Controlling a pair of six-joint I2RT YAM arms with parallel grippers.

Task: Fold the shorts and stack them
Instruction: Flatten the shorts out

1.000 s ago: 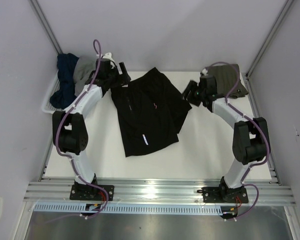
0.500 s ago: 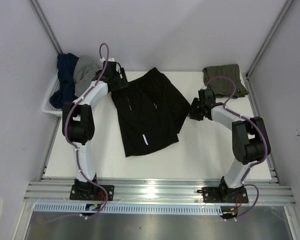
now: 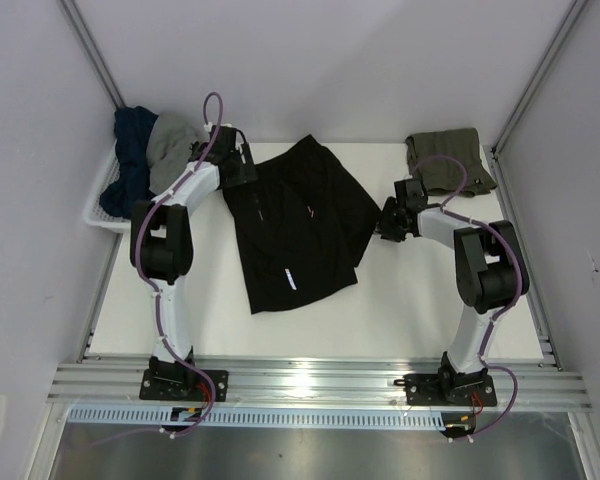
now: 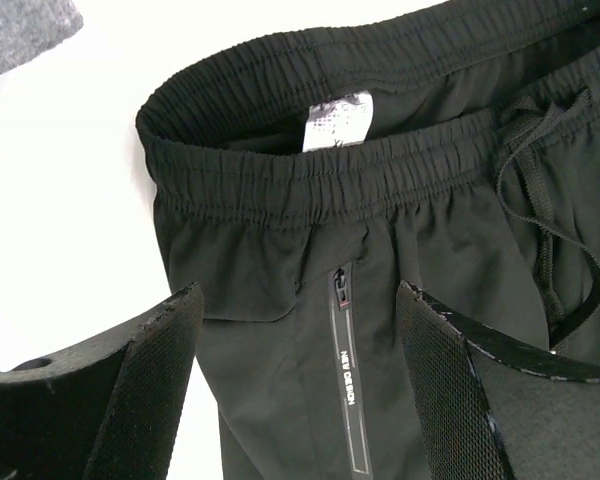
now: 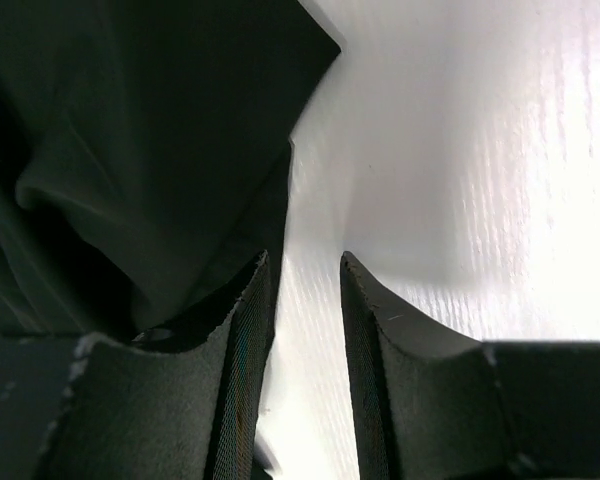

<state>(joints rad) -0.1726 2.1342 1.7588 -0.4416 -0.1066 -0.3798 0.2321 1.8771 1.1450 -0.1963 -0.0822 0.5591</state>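
Observation:
The black shorts point(image 3: 295, 225) lie spread out in the middle of the white table, waistband toward the back. The olive-green shorts point(image 3: 447, 160) lie folded at the back right. My left gripper point(image 3: 242, 172) is open and hovers over the waistband corner; the left wrist view shows the waistband, a white label and a zip pocket point(image 4: 345, 340) between its fingers. My right gripper point(image 3: 388, 222) is open with a narrow gap, low at the right hem of the black shorts point(image 5: 130, 150), with only bare table between its fingers.
A white basket point(image 3: 108, 205) at the left edge holds dark blue and grey cloth point(image 3: 145, 150). Grey walls close in on both sides. The aluminium rail with the arm bases runs along the near edge.
My left gripper has moved down over the waistband. My right gripper has come away from the olive-green shorts, down and toward the black shorts' right hem.

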